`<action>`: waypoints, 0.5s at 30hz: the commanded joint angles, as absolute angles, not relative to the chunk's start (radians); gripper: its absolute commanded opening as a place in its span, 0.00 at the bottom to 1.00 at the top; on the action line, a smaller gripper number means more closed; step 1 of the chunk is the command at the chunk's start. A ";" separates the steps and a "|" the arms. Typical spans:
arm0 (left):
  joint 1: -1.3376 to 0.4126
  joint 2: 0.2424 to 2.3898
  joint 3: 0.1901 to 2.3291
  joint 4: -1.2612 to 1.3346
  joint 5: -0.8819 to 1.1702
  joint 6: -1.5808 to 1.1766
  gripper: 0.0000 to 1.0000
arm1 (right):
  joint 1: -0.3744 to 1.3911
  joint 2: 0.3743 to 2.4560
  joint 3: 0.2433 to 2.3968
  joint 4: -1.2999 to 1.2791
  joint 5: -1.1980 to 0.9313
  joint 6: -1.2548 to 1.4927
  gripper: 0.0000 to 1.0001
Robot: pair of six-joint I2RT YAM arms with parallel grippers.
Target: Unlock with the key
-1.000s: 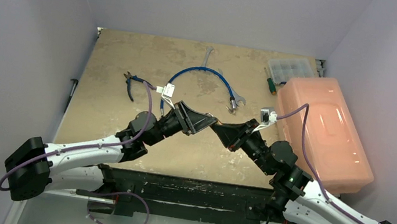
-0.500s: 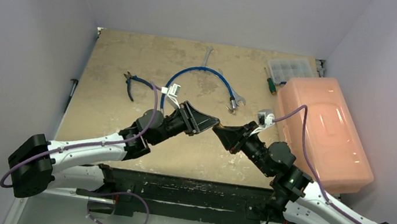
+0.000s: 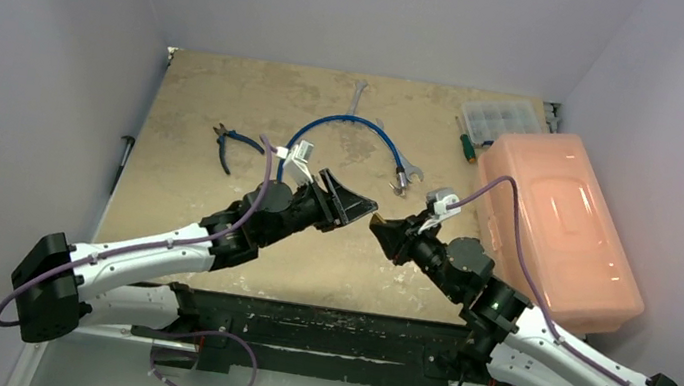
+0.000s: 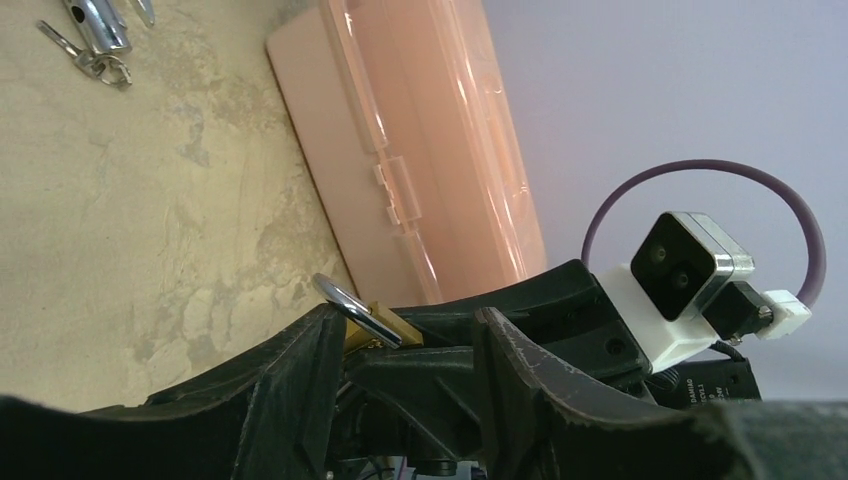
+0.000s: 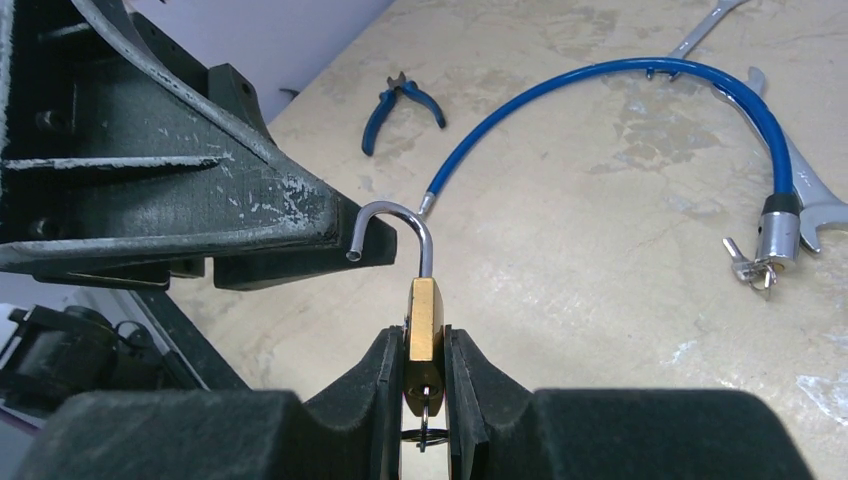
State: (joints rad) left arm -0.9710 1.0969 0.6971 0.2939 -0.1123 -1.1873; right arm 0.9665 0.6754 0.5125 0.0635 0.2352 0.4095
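Padlock of brass, silver shackle open [image 5: 423,318], sits clamped in the right end effector [image 5: 424,345]. Left end effector [image 4: 405,330] gapes at its ten o'clock. Tiny silvery metal key cannot be made out.

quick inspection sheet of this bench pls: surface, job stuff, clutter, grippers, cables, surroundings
surface: beige table, stained and scuffed
job's things: brass padlock, its shackle free at one end; a dark ring hangs under it, the key itself hidden
clutter: blue cable lock, pliers, wrenches, screwdriver, clear parts box, pink case
grippers: right gripper shut on the padlock; left gripper open, close to the shackle, gripping nothing
cables: purple cables loop off both wrists
surroundings: pale walls on three sides
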 commanded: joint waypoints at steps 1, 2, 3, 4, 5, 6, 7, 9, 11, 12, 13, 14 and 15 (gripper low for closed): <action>-0.974 1.068 0.744 0.282 -0.153 -1.164 0.52 | 0.967 0.683 0.564 0.100 0.205 0.348 0.00; -0.974 1.069 0.744 0.282 -0.157 -1.162 0.52 | 0.966 0.686 0.563 0.100 0.195 0.345 0.00; -0.974 1.071 0.745 0.282 -0.160 -1.160 0.52 | 0.966 0.691 0.562 0.100 0.183 0.341 0.00; -0.974 1.074 0.745 0.284 -0.163 -1.159 0.52 | 0.966 0.693 0.560 0.101 0.165 0.337 0.00; -0.974 1.076 0.746 0.285 -0.166 -1.156 0.52 | 0.967 0.695 0.560 0.102 0.155 0.334 0.00; -0.974 1.080 0.746 0.287 -0.168 -1.154 0.52 | 0.967 0.698 0.558 0.107 0.134 0.331 0.00; -0.974 1.085 0.747 0.290 -0.170 -1.153 0.51 | 0.966 0.701 0.556 0.109 0.121 0.330 0.00; -0.975 1.094 0.748 0.296 -0.169 -1.152 0.51 | 0.967 0.705 0.555 0.113 0.101 0.329 0.00; -0.974 1.101 0.751 0.300 -0.164 -1.150 0.51 | 0.967 0.712 0.554 0.111 0.098 0.329 0.00; -0.974 1.103 0.752 0.299 -0.161 -1.150 0.51 | 0.967 0.713 0.555 0.112 0.100 0.332 0.00; -0.974 1.104 0.753 0.299 -0.160 -1.151 0.51 | 0.967 0.714 0.553 0.113 0.107 0.336 0.00; -0.974 1.103 0.754 0.299 -0.158 -1.151 0.51 | 0.967 0.714 0.552 0.112 0.117 0.341 0.00; -0.974 1.099 0.755 0.297 -0.158 -1.151 0.51 | 0.966 0.716 0.550 0.111 0.134 0.348 0.00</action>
State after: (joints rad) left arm -0.9710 1.1015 0.7033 0.2668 -0.1467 -1.1828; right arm 0.9668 0.7185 0.5125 0.0639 0.1318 0.3531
